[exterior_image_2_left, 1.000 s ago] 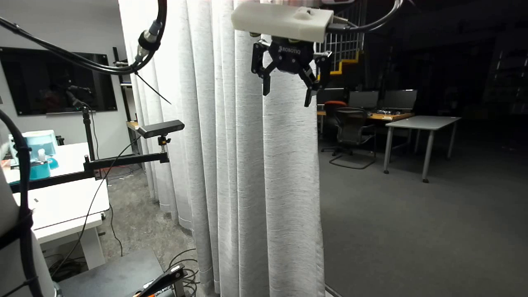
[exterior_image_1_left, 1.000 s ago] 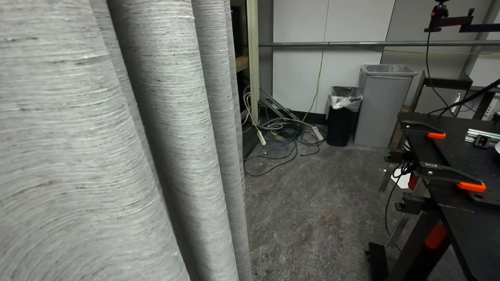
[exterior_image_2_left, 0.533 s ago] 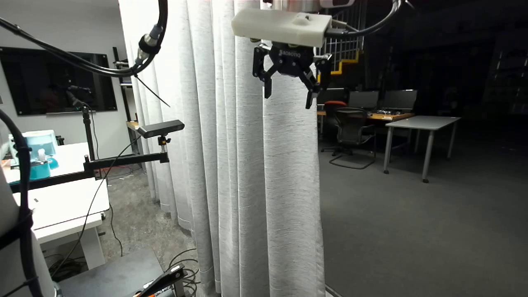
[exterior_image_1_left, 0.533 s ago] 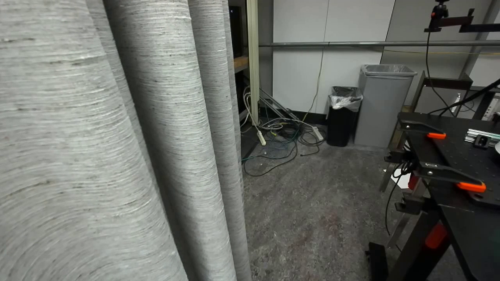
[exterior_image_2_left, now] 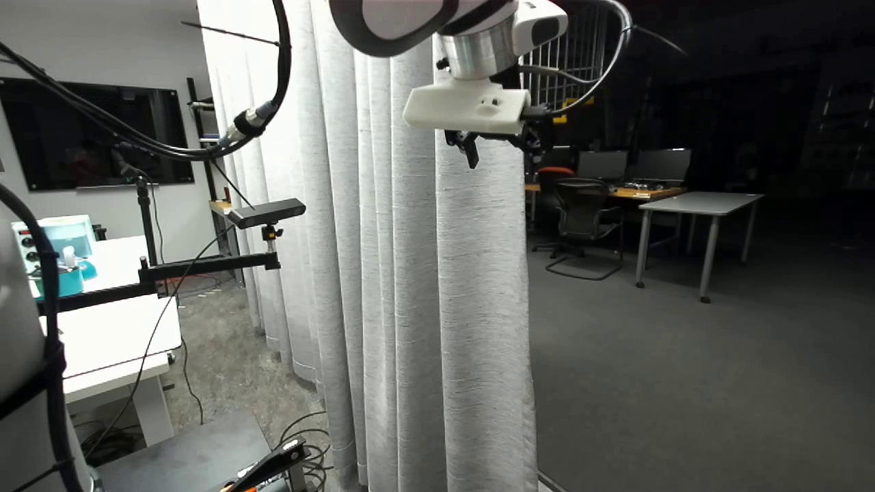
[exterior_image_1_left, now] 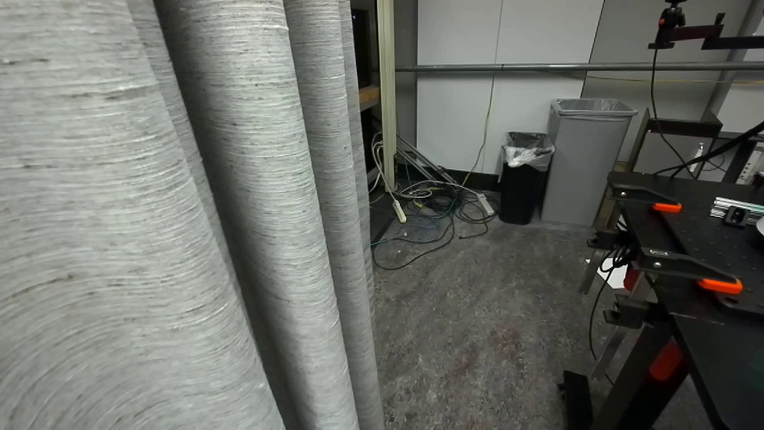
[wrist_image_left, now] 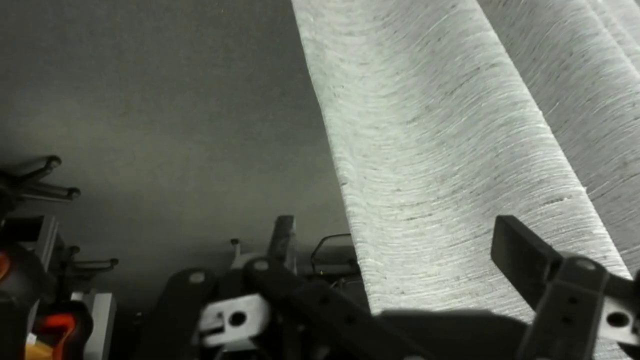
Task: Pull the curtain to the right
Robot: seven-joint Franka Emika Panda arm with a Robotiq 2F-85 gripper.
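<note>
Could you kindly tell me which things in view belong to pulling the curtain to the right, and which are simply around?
For the job:
Curtain, hanging in folds
Gripper, open

Simply around:
Grey bin
Black bin
Dark office chair
Grey-topped table

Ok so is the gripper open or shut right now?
The gripper is open: its fingers stand well apart in the wrist view, with the curtain visible through the gap. Whether it lies between them, I can't tell.

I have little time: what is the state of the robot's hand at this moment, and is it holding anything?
Hand: open, jaws wide apart, holding nothing; the curtain is not gripped.
</note>
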